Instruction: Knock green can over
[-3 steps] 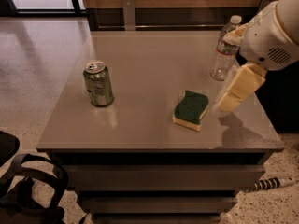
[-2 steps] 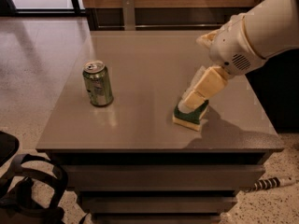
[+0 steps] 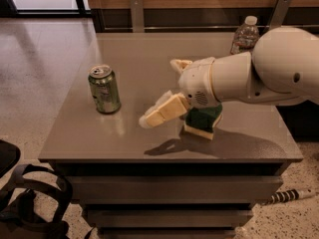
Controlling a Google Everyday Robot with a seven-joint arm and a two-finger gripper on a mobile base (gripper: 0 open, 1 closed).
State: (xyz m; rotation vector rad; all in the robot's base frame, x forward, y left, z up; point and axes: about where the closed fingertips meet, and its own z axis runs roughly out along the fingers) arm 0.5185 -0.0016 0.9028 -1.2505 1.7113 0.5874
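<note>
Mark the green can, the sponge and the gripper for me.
green can [image 3: 104, 91]: camera view, middle of its side wall.
sponge [image 3: 204, 120]: camera view, its green top face.
gripper [image 3: 151, 118]: camera view, its tip, hanging between the green can and the sponge.

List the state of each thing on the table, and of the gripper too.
Can: upright on the table, not yet knocked over.
Gripper: just above the table between can and sponge, apart from the can.
Sponge: lying flat, green side up, partly hidden by the arm.
Bottle: upright, cap on, at the table's far side.
</note>
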